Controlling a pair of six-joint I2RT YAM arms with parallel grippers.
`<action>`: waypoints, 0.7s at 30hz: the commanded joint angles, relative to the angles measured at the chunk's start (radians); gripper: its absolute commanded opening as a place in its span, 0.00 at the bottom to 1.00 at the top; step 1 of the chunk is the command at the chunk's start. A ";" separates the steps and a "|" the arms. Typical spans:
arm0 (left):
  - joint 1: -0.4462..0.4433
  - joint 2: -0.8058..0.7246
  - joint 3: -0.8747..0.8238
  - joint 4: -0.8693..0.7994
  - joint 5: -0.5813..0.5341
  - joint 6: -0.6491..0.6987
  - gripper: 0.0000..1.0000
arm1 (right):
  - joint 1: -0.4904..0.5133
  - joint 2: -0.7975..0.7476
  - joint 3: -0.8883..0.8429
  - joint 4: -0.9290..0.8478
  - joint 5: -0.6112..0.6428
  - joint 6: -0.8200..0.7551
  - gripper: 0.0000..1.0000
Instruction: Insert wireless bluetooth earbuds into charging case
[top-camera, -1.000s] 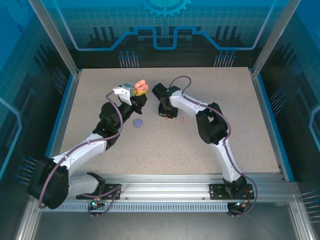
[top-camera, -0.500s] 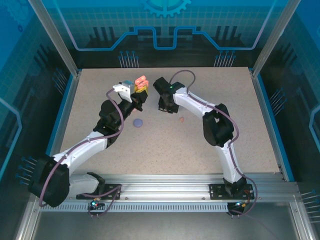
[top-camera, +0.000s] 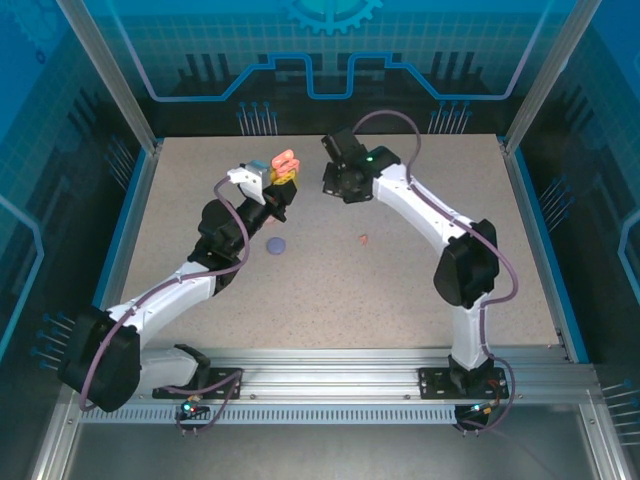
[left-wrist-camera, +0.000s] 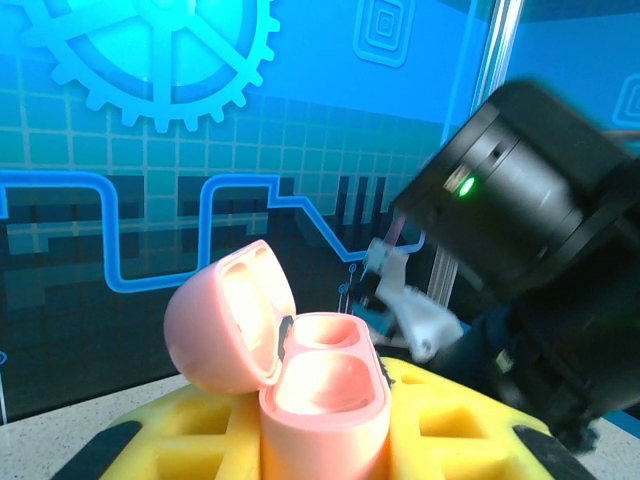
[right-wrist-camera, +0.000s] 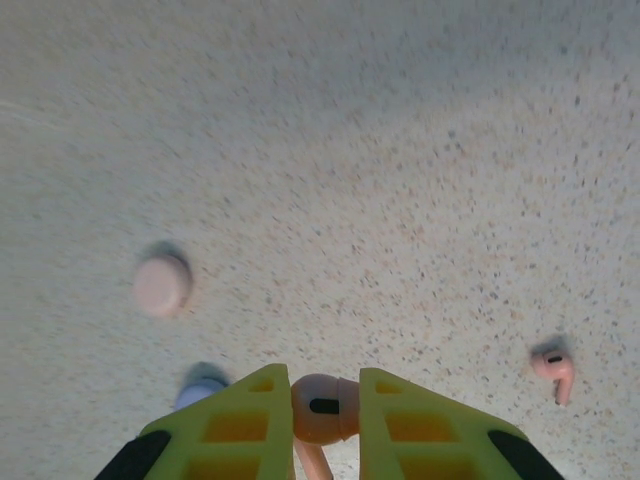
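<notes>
My left gripper (top-camera: 283, 178) is shut on the lower half of an open coral-pink charging case (top-camera: 286, 162), holding it upright above the table. In the left wrist view the case (left-wrist-camera: 320, 390) stands between the yellow fingers (left-wrist-camera: 455, 430) with its lid tipped back to the left and both wells empty. My right gripper (top-camera: 336, 186) hovers just right of the case, shut on a pink earbud (right-wrist-camera: 322, 408) with its stem pointing down between the fingers. A second pink earbud (top-camera: 364, 238) (right-wrist-camera: 553, 368) lies loose on the table.
A small round purple piece (top-camera: 277, 245) lies on the table below the left gripper. The right wrist view shows a pale pink round piece (right-wrist-camera: 162, 285) and a bluish one (right-wrist-camera: 203, 385) on the speckled table (right-wrist-camera: 400, 150). The right arm's wrist (left-wrist-camera: 530, 230) looms close beside the case.
The right arm has lifted off the table and swung back and up toward the case, carrying the earbud. The left gripper and case have barely moved.
</notes>
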 joint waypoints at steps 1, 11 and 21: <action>-0.006 0.000 0.025 0.056 0.034 0.028 0.00 | -0.016 -0.076 -0.007 0.051 -0.012 -0.043 0.16; -0.006 0.004 0.026 0.039 0.062 0.067 0.00 | -0.039 -0.236 -0.045 0.197 -0.090 -0.114 0.17; -0.006 0.042 0.045 0.058 0.045 0.149 0.00 | -0.037 -0.385 -0.177 0.474 -0.255 -0.171 0.18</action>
